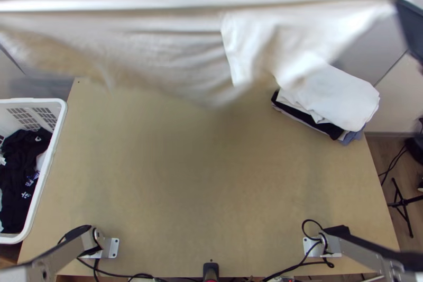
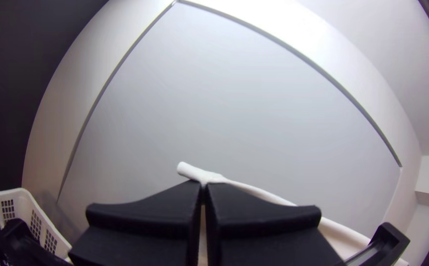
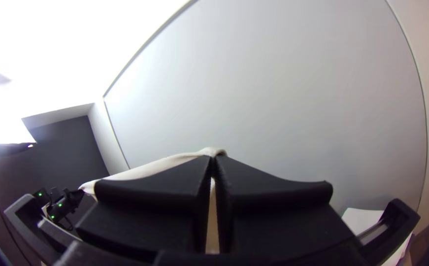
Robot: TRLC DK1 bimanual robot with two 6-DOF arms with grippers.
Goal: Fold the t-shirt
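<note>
Light wooden tabletop [image 1: 201, 176] spreads beneath the white t-shirt [image 1: 174, 52], which we see hanging stretched wide above the far side. The left tool [image 2: 204, 185] and right tool [image 3: 214, 158] are each pinched closed on its upper edge. We judge this to be the spreading step; next, we would lower the cloth flat and taut. Its left end is cut off, its lower edge blurred; we cannot name the gripped parts.

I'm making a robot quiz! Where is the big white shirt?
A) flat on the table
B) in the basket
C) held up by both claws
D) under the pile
C: the left claw and the right claw each pinch the white shirt, which hangs above the table.
</note>
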